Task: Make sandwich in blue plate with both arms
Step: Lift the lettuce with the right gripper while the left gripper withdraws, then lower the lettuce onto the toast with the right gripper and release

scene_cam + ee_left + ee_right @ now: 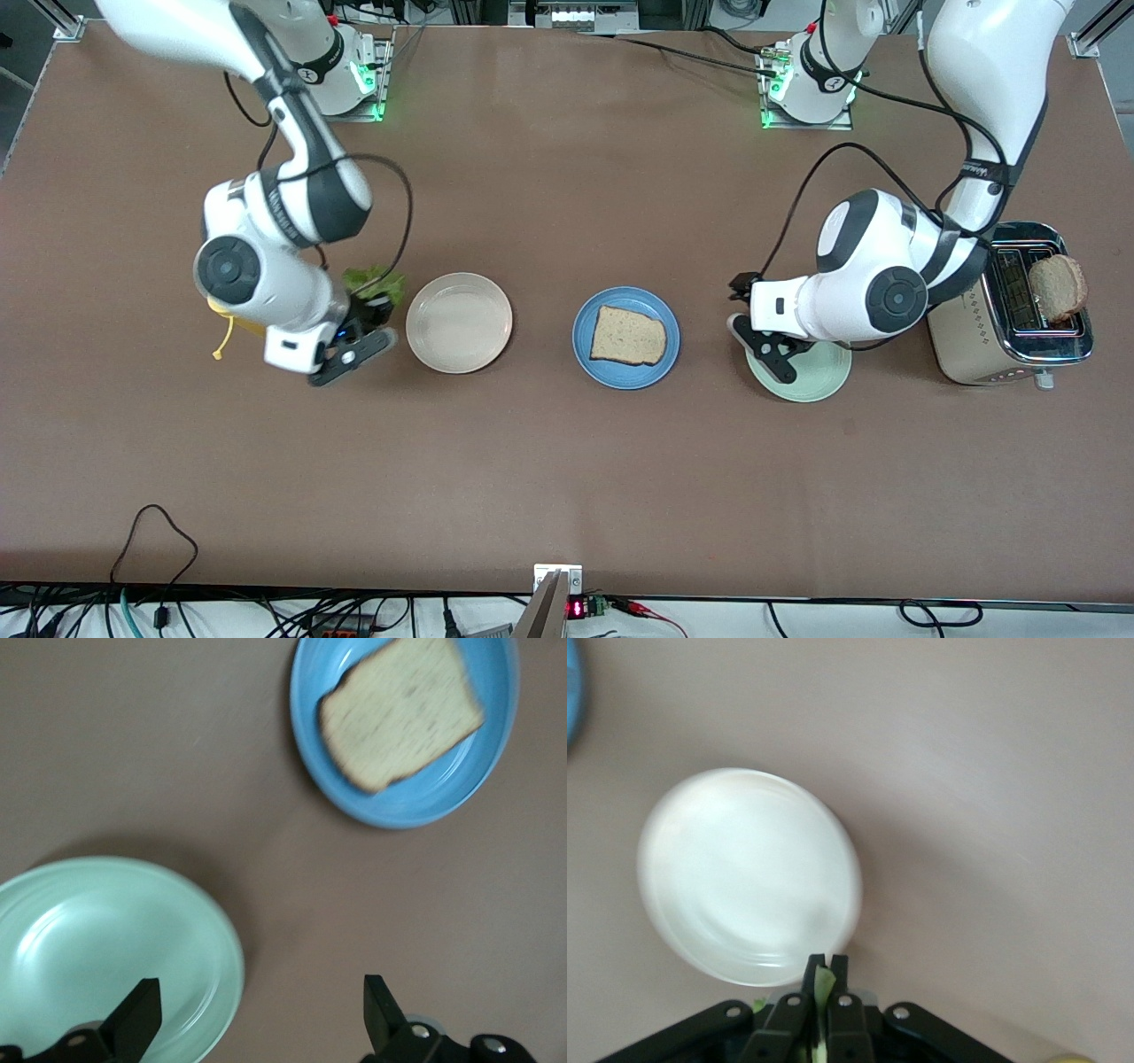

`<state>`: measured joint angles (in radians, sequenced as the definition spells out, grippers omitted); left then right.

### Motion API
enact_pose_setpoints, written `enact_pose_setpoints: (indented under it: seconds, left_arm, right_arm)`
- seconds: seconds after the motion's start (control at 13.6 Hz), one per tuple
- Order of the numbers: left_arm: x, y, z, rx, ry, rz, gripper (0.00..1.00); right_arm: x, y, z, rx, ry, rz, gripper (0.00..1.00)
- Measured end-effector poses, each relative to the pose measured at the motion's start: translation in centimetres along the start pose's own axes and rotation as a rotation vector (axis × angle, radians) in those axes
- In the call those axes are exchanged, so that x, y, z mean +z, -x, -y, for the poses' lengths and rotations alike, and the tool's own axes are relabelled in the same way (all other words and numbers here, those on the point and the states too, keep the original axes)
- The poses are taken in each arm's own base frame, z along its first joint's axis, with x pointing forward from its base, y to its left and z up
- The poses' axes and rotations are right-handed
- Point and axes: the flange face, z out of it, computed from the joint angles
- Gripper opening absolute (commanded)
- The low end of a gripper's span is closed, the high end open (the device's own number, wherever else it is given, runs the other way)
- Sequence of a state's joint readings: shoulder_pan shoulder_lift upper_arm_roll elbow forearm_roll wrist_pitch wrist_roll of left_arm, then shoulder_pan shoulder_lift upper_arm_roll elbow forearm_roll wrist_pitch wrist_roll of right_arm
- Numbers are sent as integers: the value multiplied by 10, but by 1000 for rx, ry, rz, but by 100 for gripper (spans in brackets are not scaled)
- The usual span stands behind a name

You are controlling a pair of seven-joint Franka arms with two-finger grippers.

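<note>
Your right gripper [824,979], pinched tight on the lettuce leaf [376,283], hangs beside the off-white plate [459,322], over the table at the right arm's end. In the right wrist view a thin strip of green shows between the closed fingertips. It looks placed to carry the leaf across to the blue plate [664,359], which sits mid-table with one bread slice [627,336] lying flat in it.

That slice is the sandwich so far: base laid, filling and top yet to come. The plate's spot between the two arms likely lets each reach it in turn.

Your left gripper [257,1014] hovers with fingers spread wide and nothing between them, over the edge of the mint-green plate [819,372] toward the blue plate. That plate shows bare where it is visible.

A second bread slice [1059,288] stands up out of the toaster [1010,354] at the left arm's end of the table, probably meant as the top layer, so you may expect the left arm to go there.

Something yellow [229,332] pokes out under the right arm; you cannot tell what it is.

The forearm bands carry lettering, but it is too small to read. The toaster shows no legible brand.
</note>
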<state>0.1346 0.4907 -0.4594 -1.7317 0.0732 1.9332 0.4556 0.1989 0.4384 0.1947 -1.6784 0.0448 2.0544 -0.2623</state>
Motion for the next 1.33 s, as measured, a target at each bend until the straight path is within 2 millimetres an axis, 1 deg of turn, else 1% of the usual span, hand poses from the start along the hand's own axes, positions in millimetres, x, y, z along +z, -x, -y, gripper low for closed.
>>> enact_pose_setpoints:
  seconds: [0.15, 0.22, 0.29, 0.37, 0.44, 0.52, 0.66, 0.81, 0.88, 1.03, 1.11, 1.18, 1.33]
  left_arm:
    - [-15, 15, 12, -8, -47, 75, 100]
    - [-29, 23, 17, -31, -58, 109, 100]
    - [-49, 30, 20, -69, -61, 141, 100]
    - [-73, 37, 21, -115, -63, 166, 100]
    - [-101, 45, 18, -162, -64, 188, 100]
    - [-132, 55, 13, -197, -65, 205, 100]
    - [-189, 75, 3, -235, -72, 211, 100]
    - [-229, 95, 4, -288, -101, 177, 100]
    - [-244, 106, 7, -318, -129, 150, 100]
    - [-271, 124, 8, -374, -186, 48, 100]
    - [-279, 134, 7, -410, -182, -12, 100]
    - [-282, 147, 6, -449, -181, -64, 100]
    - [-279, 167, 7, -534, -201, -150, 100]
  right_arm:
    - [-17, -17, 55, -98, -18, -42, 0]
    - [-28, -26, 81, -144, -19, -69, 0]
    - [-39, -35, 106, -186, -19, -96, 0]
    - [-48, -44, 131, -224, -20, -119, 0]
    - [-52, -52, 155, -259, -23, -136, 0]
    - [-53, -60, 176, -290, -29, -152, 0]
    - [-50, -78, 212, -338, -41, -199, 0]
    - [-43, -94, 232, -360, -48, -281, 0]
    - [-37, -101, 237, -363, -49, -333, 0]
    - [-15, -113, 246, -364, -54, -414, 0]
    - [1, -118, 250, -364, -59, -440, 0]
    - [17, -122, 254, -364, -64, -462, 0]
    - [51, -127, 262, -363, -73, -495, 0]
